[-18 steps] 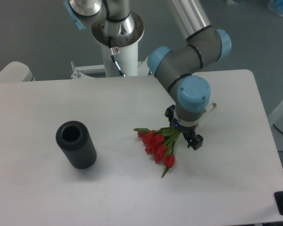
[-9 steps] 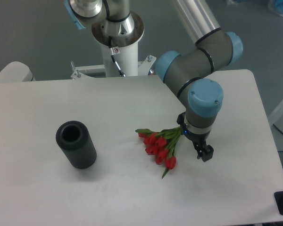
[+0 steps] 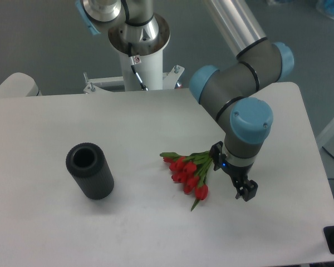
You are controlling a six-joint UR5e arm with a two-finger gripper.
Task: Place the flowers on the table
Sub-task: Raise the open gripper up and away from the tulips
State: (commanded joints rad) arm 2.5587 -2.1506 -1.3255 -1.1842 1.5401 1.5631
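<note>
The flowers (image 3: 188, 171), a small bunch of red blooms with green leaves, lie flat on the white table (image 3: 128, 119) right of centre, stems pointing right. My gripper (image 3: 232, 175) is just right of the stem ends, over the table, open and empty. I cannot tell whether its left finger touches the stems.
A black ribbed cylinder (image 3: 89, 171) stands on the left part of the table, well apart from the flowers. The arm's white base column (image 3: 138, 53) rises behind the table's far edge. The table's right edge is near the gripper.
The gripper has moved right and toward the front, away from the flowers. The flowers have stayed almost where they lay on the table.
</note>
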